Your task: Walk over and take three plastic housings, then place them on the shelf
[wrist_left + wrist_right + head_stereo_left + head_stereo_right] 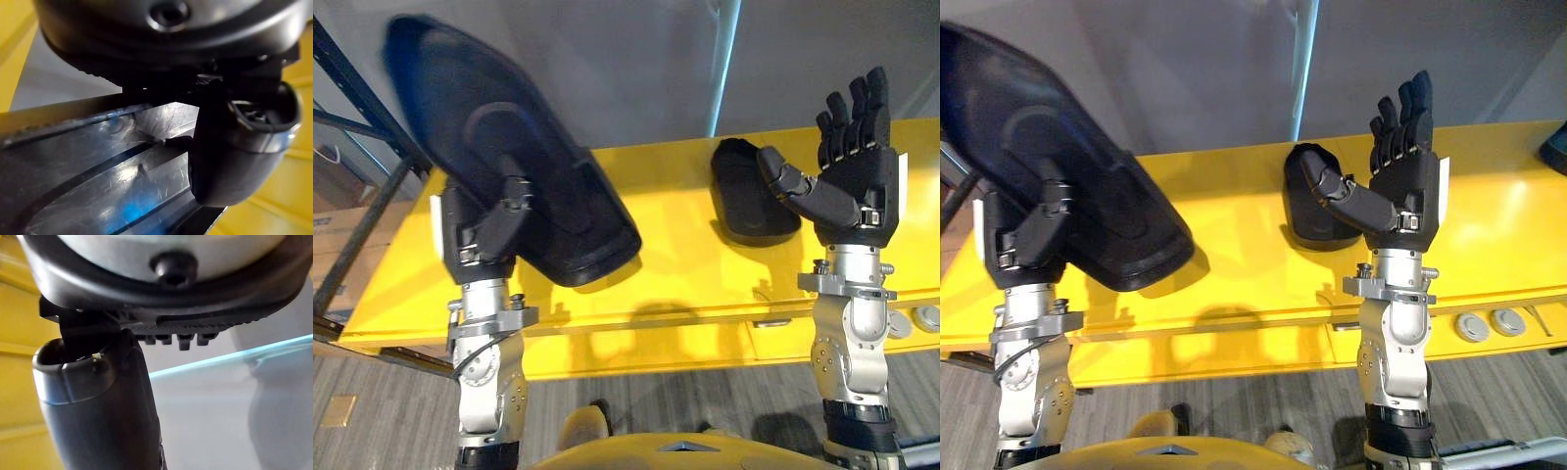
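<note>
Large plastic housing is pinched in your left hand: the thumb clamps its face, the fingers are behind it, and it is held above the yellow table. Your right hand has its fingers straight and spread. A smaller plastic housing lies on the table just beyond its thumb.

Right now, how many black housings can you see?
2 for sure: one housing gripped by the left hand, another housing on the shelf by the right hand. A dark shape at the shelf's right end may be a third.
</note>
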Motion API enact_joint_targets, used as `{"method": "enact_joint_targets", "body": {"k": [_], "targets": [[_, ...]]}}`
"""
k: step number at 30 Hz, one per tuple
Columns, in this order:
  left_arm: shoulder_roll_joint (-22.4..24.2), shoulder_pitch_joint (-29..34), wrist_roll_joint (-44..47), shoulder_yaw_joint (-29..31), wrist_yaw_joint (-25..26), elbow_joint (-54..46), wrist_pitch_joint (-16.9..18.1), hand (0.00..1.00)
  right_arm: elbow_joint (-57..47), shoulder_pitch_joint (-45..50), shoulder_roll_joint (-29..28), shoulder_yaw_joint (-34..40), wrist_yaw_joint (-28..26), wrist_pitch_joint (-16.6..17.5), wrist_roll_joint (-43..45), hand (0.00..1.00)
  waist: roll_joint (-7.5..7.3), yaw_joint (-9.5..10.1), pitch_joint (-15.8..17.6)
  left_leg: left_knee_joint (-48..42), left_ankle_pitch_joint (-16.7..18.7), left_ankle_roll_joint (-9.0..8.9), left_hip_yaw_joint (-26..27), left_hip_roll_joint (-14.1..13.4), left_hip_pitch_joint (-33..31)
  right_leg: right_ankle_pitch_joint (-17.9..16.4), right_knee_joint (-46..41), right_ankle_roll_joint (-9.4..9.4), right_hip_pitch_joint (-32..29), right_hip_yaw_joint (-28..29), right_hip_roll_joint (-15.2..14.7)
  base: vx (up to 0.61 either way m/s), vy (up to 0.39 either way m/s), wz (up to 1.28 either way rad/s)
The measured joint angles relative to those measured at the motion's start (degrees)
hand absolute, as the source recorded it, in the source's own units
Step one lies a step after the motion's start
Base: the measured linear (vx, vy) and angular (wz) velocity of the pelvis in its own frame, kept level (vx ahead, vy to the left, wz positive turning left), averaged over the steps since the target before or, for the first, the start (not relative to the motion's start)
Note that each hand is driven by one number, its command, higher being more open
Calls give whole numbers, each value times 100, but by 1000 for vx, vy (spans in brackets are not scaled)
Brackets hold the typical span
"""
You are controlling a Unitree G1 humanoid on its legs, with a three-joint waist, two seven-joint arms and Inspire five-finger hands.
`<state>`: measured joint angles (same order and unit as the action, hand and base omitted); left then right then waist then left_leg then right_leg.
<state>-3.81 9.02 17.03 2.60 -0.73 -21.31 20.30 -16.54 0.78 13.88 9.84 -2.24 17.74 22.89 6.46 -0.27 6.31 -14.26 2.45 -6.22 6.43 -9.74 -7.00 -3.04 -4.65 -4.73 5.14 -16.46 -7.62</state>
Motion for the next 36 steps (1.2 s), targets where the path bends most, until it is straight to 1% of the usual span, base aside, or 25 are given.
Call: {"method": "enact_joint_targets", "body": {"k": [1, 2, 3, 4, 5, 7, 9, 10, 12, 13, 16, 18, 19, 21, 23, 26, 28, 29, 31, 33, 36], "targets": [[-96, -33, -148, -18, 4, -3, -92, 0, -25, 79, -46, -29, 0, -9, 3, 100, -47, -17, -3, 159, -44, 44, 53, 110, 82, -1, -58, 2, -47, 50, -115, 82, 281, -16], [-341, -105, -391, 6, 5, -1, -268, 0, -44, 163, -139, -37, -35, -21, 3, 100, -175, -25, 10, 496, -123, 143, 183, 325, 235, -15, -84, -51, -115, 152, -322, 44, 224, -21], [-555, -144, -549, 45, 6, 10, -470, 0, -86, 221, -186, -35, -95, -59, 6, 100, -246, -36, 46, 778, -202, 199, 308, 479, 390, 15, -70, -98, -142, 244, -462, 38, 211, -23], [-624, -143, -621, 70, -4, 21, -584, 0, -121, 269, -221, -27, -120, -82, 10, 100, -274, -51, 36, 896, -246, 231, 345, 554, 447, 29, -50, -119, -152, 259, -521, 38, 169, -16], [-710, -142, -728, 134, -21, 86, -797, 0, -194, 341, -307, -19, -153, -94, 25, 100, -309, -123, 34, 1066, -326, 327, 407, 666, 540, 58, -12, -165, -140, 278, -621, 48, 141, -7], [-807, -180, -861, 260, -82, 309, -1156, 0, -221, 377, -365, -17, -263, -121, 64, 100, -335, -238, 37, 1205, -368, 377, 457, 755, 618, 89, -10, -205, -147, 294, -689, 58, 110, -8], [-879, -222, -865, 302, -115, 607, -1439, 0, -222, 412, -366, -18, -375, -202, 73, 100, -354, -280, 32, 1308, -413, 368, 495, 761, 692, 136, -5, -279, -147, 314, -692, 51, 30, -14], [-904, -240, -839, 295, -152, 847, -1665, 0, -222, 422, -366, -34, -442, -258, 62, 100, -356, -295, 33, 1439, -459, 348, 538, 749, 778, 138, 0, -280, -153, 368, -667, 48, 5, -16], [-910, -264, -774, 293, -224, 1017, -1826, 0, -222, 430, -366, -39, -497, -283, 57, 100, -357, -303, 33, 1550, -507, 338, 577, 733, 829, 141, 6, -280, -171, 414, -637, 28, -6, -12], [-912, -319, -501, 280, -282, 1076, -1962, 0, -221, 458, -365, -41, -522, -339, 55, 100, -372, -310, 26, 1686, -580, 311, 590, 732, 889, 143, 11, -282, -182, 417, -599, 15, -9, -6], [-1041, -621, -397, 199, -386, 1301, -2036, 0, -220, 461, -323, -153, -525, -449, 49, 100, -382, -308, 25, 1888, -696, 283, 615, 697, 989, 144, 11, -280, -177, 422, -533, 4, -5, -1], [-1292, -1178, -328, 18, -472, 1848, -2045, 0, -191, 407, -165, -404, -646, -504, 52, 100, -389, -313, 25, 1908, -738, 282, 637, 680, 993, 145, 11, -279, -181, 425, -517, -51, -9, -1], [-1334, -1312, -310, -5, -480, 1995, -2047, 0, -157, 357, -113, -491, -684, -514, 54, 100, -392, -322, 24, 1910, -743, 284, 648, 680, 995, 145, 11, -279, -184, 427, -517, -71, 9, -7], [-1438, -1791, -137, -71, -474, 2569, -2047, 0, -99, 157, 16, -734, -840, -616, 57, 100, -401, -375, 26, 1931, -757, 288, 673, 678, 984, 152, 15, -287, -217, 479, -512, -91, 17, -7], [-1445, -1966, -38, -84, -440, 2849, -2049, 0, 30, -2, 21, -874, -936, -625, 61, 100, -422, -461, 17, 1933, -783, 289, 691, 669, 963, 163, 27, -304, -245, 510, -502, -85, 14, -7], [-1442, -2194, 144, -238, -295, 3189, -2068, 0, 225, -161, 51, -938, -1046, -731, 67, 100, -444, -473, 14, 1936, -831, 281, 748, 619, 904, 224, 91, -263, -324, 572, -447, -64, 5, -10], [-1417, -2375, 222, -319, -243, 3305, -2170, 0, 303, -191, 77, -937, -1085, -749, 67, 100, -457, -484, 6, 1936, -886, 277, 742, 595, 813, 235, 96, -254, -412, 572, -418, -55, -9, 1], [-1414, -2478, 279, -371, -207, 3363, -2237, 100, 312, -193, 120, -943, -1105, -758, 67, 100, -457, -485, 5, 1936, -932, 281, 734, 586, 758, 263, 104, -260, -459, 566, -408, -44, -11, 1], [-1402, -2703, 283, -423, -106, 3584, -2423, 100, 352, -273, 181, -990, -1130, -888, 71, 100, -462, -496, 5, 1937, -964, 269, 734, 555, 716, 352, 144, -250, -500, 580, -367, -35, -8, -5], [-1404, -2793, 283, -420, 3, 3723, -2492, 100, 355, -352, 180, -1056, -1129, -909, 104, 100, -469, -523, 5, 1937, -975, 257, 737, 528, 713, 389, 188, -240, -504, 608, -336, -24, -7, -7], [-1418, -2908, 136, -492, 219, 4086, -2575, 100, 354, -444, 180, -1137, -1133, -936, 137, 100, -471, -623, 6, 1939, -1008, 248, 734, 493, 713, 392, 186, -238, -504, 612, -303, -36, -11, -2]]}}
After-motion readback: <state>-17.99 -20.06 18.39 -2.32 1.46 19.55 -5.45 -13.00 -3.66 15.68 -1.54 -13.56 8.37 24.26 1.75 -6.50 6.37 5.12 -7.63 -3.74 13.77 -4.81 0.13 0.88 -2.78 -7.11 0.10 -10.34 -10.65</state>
